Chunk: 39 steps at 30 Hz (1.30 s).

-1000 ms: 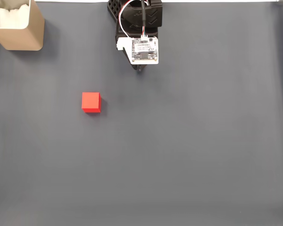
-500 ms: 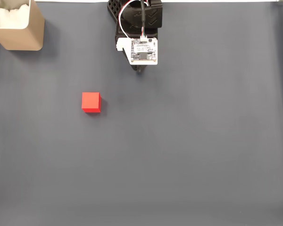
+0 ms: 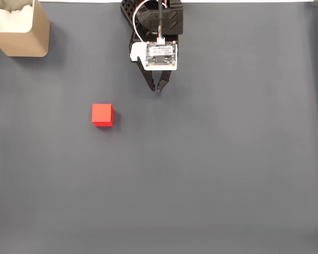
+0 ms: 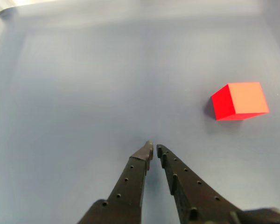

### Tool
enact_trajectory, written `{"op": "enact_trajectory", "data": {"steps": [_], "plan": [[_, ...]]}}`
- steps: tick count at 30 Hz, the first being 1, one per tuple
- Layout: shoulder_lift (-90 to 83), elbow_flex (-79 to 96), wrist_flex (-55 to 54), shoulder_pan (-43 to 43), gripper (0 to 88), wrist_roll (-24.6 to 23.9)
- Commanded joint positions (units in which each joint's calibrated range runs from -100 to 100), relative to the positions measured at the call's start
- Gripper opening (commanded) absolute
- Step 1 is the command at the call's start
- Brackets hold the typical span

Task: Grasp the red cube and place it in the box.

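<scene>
The red cube (image 3: 102,115) rests on the dark grey mat, left of centre in the fixed view; the wrist view has the red cube (image 4: 239,101) at its right side. The beige box (image 3: 21,27) with white material inside stands in the top-left corner of the fixed view. My gripper (image 3: 158,89) hangs near the top centre, right of and above the cube in the fixed view, well apart from it. In the wrist view my gripper (image 4: 153,148) has its two black fingertips almost touching, with nothing between them.
The dark grey mat (image 3: 212,174) covers the whole table. The arm's base (image 3: 151,18) sits at the top edge. A white circuit board (image 3: 160,55) rides on the wrist.
The gripper has stretched forward, away from the base, so its black fingers now stick out below the white board. Cube and box have not moved.
</scene>
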Motion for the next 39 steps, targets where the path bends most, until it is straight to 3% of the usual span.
{"op": "enact_trajectory", "data": {"steps": [1,21,39], "plan": [[2.7,-5.3,-2.4,0.3,0.0,-0.1],[26.8,-33.5,-2.0,1.9,0.7,-1.0],[42.4,-56.0,6.4,17.9,3.1,2.4]]}}
